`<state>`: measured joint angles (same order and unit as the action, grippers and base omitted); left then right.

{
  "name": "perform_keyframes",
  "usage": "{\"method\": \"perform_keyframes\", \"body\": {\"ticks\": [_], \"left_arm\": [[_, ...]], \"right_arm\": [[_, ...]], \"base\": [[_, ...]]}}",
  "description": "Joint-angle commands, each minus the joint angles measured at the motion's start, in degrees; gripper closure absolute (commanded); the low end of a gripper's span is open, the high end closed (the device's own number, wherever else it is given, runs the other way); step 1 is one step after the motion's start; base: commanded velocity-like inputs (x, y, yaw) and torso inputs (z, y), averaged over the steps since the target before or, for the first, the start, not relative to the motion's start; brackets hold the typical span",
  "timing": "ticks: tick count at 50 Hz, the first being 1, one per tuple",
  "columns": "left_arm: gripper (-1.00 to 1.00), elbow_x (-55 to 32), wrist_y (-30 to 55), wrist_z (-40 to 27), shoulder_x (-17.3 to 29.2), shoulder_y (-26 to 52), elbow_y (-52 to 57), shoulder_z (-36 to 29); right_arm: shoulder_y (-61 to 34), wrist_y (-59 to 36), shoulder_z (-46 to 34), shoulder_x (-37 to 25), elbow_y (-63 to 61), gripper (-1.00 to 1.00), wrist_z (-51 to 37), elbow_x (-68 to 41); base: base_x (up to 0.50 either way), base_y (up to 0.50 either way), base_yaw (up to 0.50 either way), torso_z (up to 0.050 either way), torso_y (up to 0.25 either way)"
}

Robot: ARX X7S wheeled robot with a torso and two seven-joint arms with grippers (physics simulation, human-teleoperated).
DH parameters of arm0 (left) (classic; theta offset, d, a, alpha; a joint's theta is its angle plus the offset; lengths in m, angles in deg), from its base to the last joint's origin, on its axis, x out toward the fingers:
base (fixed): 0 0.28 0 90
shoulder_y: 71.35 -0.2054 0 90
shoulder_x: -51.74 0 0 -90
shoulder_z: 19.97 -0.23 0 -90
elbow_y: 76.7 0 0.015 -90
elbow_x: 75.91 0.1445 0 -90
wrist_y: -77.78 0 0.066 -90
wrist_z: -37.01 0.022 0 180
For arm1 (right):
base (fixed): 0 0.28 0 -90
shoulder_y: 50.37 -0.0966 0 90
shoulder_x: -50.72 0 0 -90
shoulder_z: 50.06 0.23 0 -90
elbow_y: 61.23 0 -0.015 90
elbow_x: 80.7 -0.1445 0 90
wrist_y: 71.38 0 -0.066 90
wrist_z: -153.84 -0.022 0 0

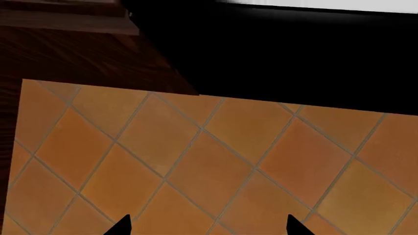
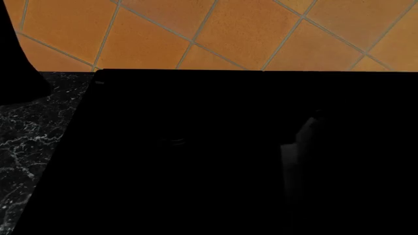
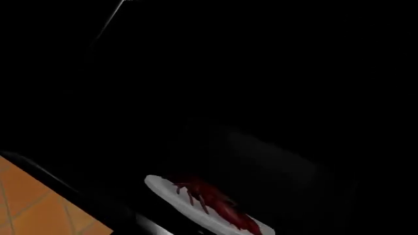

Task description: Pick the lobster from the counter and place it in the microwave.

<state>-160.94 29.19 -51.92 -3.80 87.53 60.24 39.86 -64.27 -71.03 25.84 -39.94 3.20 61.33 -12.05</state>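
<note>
The dark red lobster (image 3: pixel 212 200) lies on a pale grey round plate (image 3: pixel 163 188) inside a very dark space in the right wrist view. A black stovetop (image 2: pixel 216 156) fills most of the head view, and the microwave shows as a black mass in the left wrist view (image 1: pixel 287 54). My right gripper's fingers do not stand out from the blackness, so its state is hidden. My left gripper (image 1: pixel 207 227) is open and empty, its two black fingertips (image 1: pixel 123 226) wide apart in front of the orange tiled wall (image 1: pixel 196 166). The black marble counter (image 2: pixel 26 147) shows left of the stovetop.
The orange tiled wall (image 2: pixel 228 29) runs behind the stovetop. Dark reddish-brown wood (image 1: pixel 72 54) lies beside the microwave in the left wrist view. A faint grey upright shape (image 2: pixel 295 147) shows within the stovetop's black in the head view. A black shape (image 2: pixel 13 58) stands at the far left.
</note>
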Motion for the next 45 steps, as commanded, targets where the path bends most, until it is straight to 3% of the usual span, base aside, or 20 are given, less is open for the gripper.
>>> {"method": "perform_keyframes", "body": {"ticks": [1, 45], "left_arm": [[-1.0, -0.54, -0.39, 0.95, -0.47, 0.77, -1.75, 1.08], [-1.0, -1.36, 0.3, 0.65, 0.14, -0.05, -1.11, 1.66]], "right_arm": [[6.76, -0.35, 3.64, 0.67, -4.9, -1.0, 2.51, 1.85], [36.25, -0.35, 7.88, 0.67, -21.26, -1.0, 2.51, 2.86]], "base": [[0.0, 0.0, 0.0, 0.0, 0.0], [0.0, 0.0, 0.0, 0.0, 0.0]]}}
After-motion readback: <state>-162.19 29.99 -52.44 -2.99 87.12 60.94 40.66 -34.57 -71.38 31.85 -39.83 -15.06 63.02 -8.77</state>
